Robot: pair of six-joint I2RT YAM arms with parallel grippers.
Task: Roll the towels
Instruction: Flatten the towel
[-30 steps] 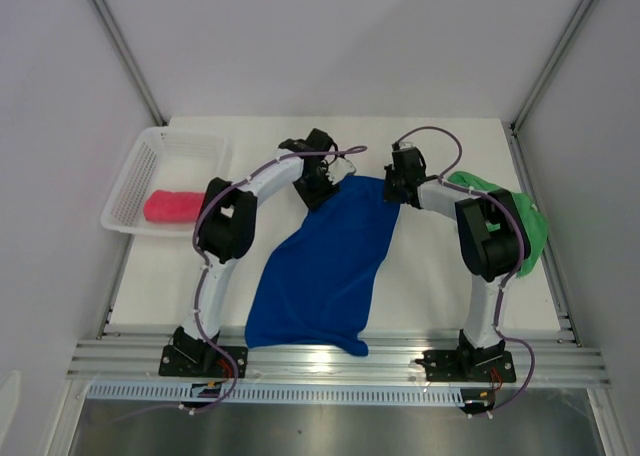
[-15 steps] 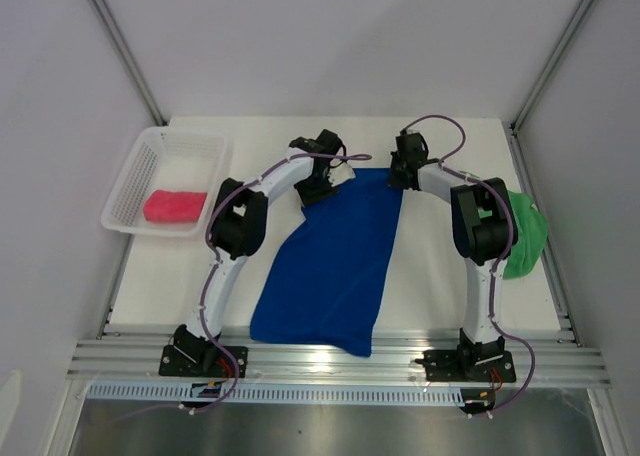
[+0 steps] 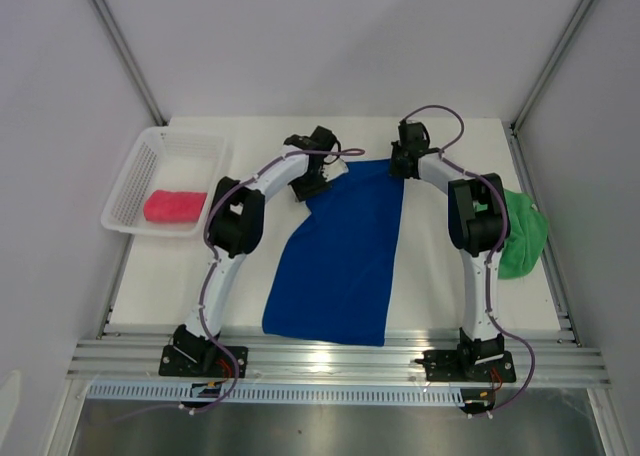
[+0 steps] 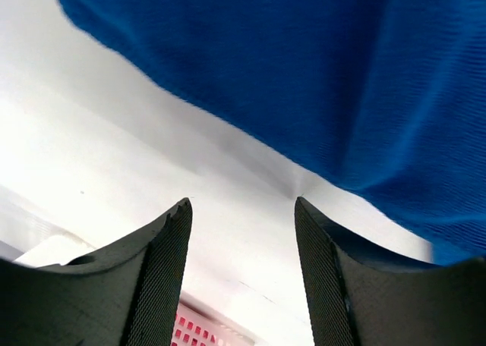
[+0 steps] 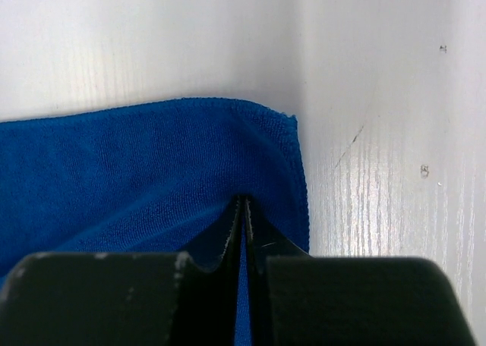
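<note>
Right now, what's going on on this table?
A royal blue microfibre towel lies spread on the white table. The right gripper is pinched shut on its far right corner; the left gripper hangs open, empty, by the far left corner. A rolled pink-red towel lies in the white mesh basket; a crumpled bright green towel sits at right.

Left end effector [image 4: 243, 209] open wide, nothing in it. Right end effector [image 5: 243, 203] pinched tight on blue towel [image 5: 137, 171] corner.
</note>
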